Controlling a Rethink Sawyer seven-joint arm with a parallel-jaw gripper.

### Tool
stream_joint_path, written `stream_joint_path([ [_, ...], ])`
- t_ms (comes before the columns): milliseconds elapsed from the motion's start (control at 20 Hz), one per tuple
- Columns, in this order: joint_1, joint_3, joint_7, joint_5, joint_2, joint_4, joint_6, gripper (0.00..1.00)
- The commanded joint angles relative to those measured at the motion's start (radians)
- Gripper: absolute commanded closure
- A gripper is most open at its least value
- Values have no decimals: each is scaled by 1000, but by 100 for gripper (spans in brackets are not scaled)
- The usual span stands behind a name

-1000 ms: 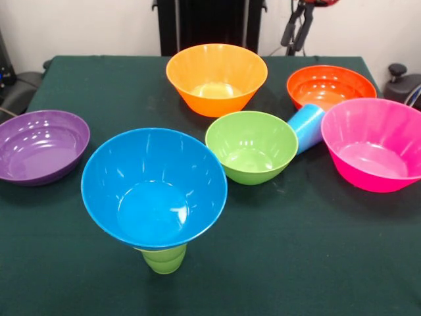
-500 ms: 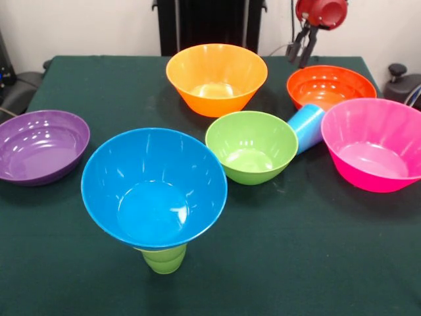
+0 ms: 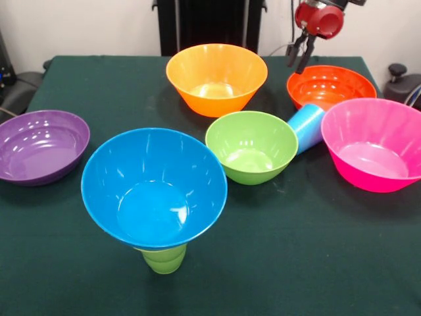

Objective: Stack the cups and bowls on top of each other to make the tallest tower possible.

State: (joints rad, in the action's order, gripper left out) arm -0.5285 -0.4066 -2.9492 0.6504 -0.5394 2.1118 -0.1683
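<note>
1. Gripper [image 3: 299,58] hangs at the table's far side, above the red-orange bowl's [image 3: 329,84] far rim; fingers wide open, holding nothing.
2. Blue cup [image 3: 307,126] lies tilted between green bowl [image 3: 252,146] and pink bowl [image 3: 375,143]; its long axis slants toward the red-orange bowl.
3. Blue bowl [image 3: 154,187] sits upright on the lime cup [image 3: 163,259].

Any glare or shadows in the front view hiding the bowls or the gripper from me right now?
Front view: white ceiling-light glints sit inside the blue bowl, the pink bowl and the purple bowl, but their rims read clearly; shadows on the green tablecloth are soft and short; the gripper at the top edge looks slightly soft, its fingers apart.
</note>
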Motion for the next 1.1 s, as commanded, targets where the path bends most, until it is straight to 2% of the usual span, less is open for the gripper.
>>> stream_joint_path([
  [50,4,104,-209,34,0,72,-11,0],
  [450,46,143,-218,-2,1,96,-45,0],
  [1100,61,224,-222,-31,134,57,-187,0],
])
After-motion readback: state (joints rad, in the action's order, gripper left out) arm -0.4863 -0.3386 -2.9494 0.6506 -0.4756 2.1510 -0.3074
